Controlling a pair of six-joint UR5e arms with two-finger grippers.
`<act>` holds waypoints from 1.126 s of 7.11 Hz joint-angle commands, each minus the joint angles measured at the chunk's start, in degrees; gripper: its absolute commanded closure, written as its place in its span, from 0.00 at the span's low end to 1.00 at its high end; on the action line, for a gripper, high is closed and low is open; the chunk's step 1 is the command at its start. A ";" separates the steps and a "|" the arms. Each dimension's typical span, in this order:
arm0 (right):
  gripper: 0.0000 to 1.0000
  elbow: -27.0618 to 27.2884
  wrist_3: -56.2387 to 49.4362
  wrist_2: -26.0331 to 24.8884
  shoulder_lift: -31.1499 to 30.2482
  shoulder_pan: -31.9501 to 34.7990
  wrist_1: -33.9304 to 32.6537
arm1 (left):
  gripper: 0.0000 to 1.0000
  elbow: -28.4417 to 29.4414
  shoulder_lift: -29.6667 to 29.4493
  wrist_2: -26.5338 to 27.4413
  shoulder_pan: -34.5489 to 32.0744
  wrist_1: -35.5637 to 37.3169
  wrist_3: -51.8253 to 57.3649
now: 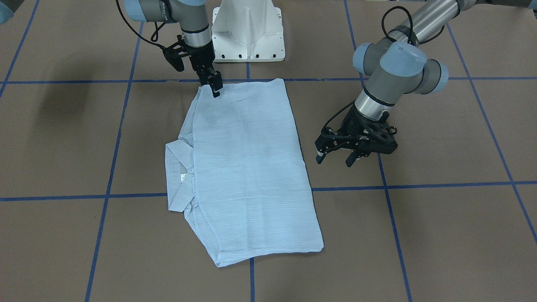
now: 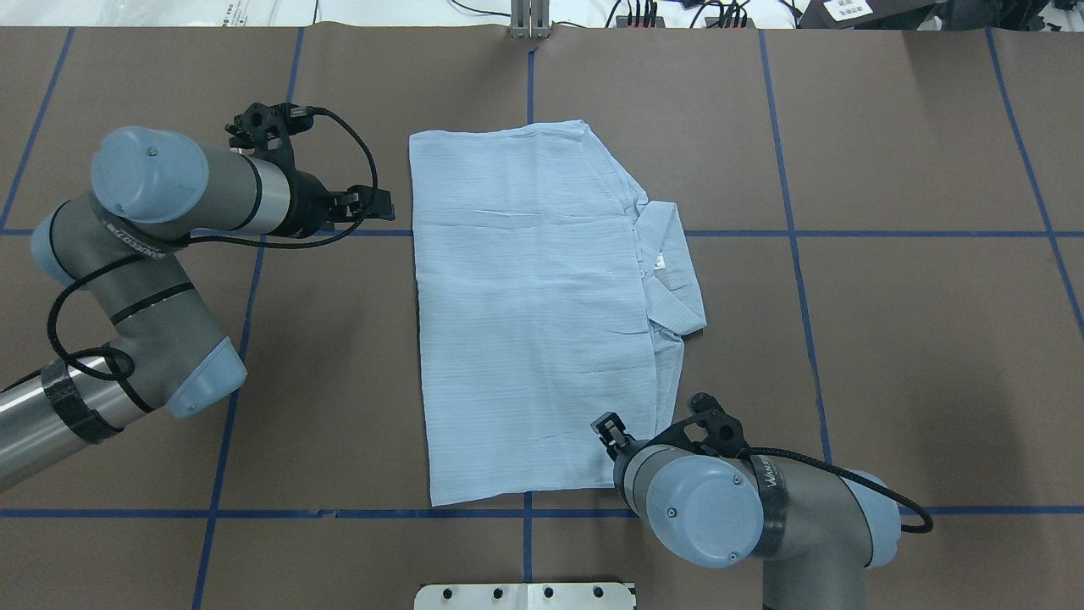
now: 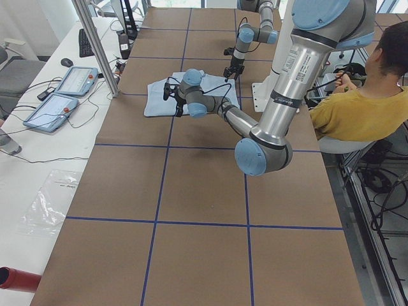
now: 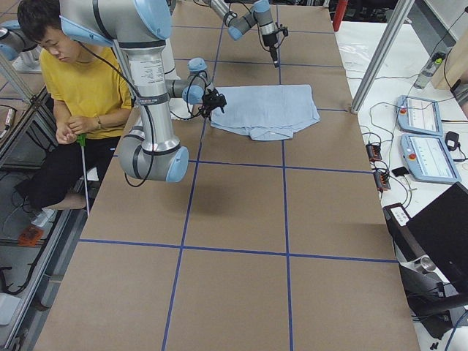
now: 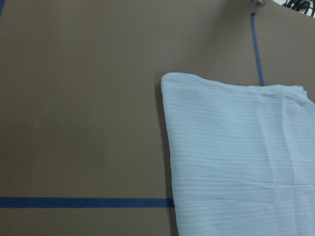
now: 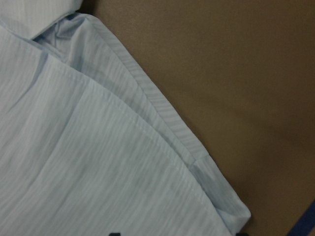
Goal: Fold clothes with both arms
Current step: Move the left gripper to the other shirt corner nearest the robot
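Brown paper covers the table (image 2: 889, 339), w/ blue tape lines (image 2: 847, 233) gridding it. I take the white base (image 1: 247, 33) as my ref. The shirt (image 2: 525, 322) lies flat straight out from the base, already folded to a rough rectangle. Its nearest edge sits close to the base, and its collar (image 2: 669, 271) and neck label (image 1: 183, 177) face the robot's right.

The right gripper (image 1: 215, 88) points down at the shirt corner nearest the base, on the collar side. It's at or just over the cloth. The fingers are parted and don't have fabric yet. The left gripper (image 1: 334, 159) is further out from the base, just beside the hem edge over bare paper. Its fingers are spread apart, holding nothing and not touching the cloth.

My read on handling: thin, light, limp fabric w/ no stiffness, so it'll sag and drape the moment it lifts. The right wrist cam shows several stepped edges stacked at that corner. A shallow pinch would prob. catch only the top layer and peel the fold open. I'd grip right at the corners, deep enough to take all the layers, one corner per arm. Lift low and keep both arms in step, or the cloth skews or drags.
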 commanded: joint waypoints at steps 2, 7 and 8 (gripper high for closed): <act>0.25 0.02 0.04 -0.16 -0.05 -0.83 -3.16 | 0.01 0.32 0.05 0.33 0.76 -0.17 -0.54; 0.69 0.10 0.21 -0.07 -0.84 -1.01 -3.25 | 0.01 0.24 0.05 0.33 0.76 -0.35 -0.71; 1.00 0.19 0.21 -0.07 -0.84 -1.01 -3.16 | 0.01 0.24 -0.04 0.33 0.76 -0.35 -0.80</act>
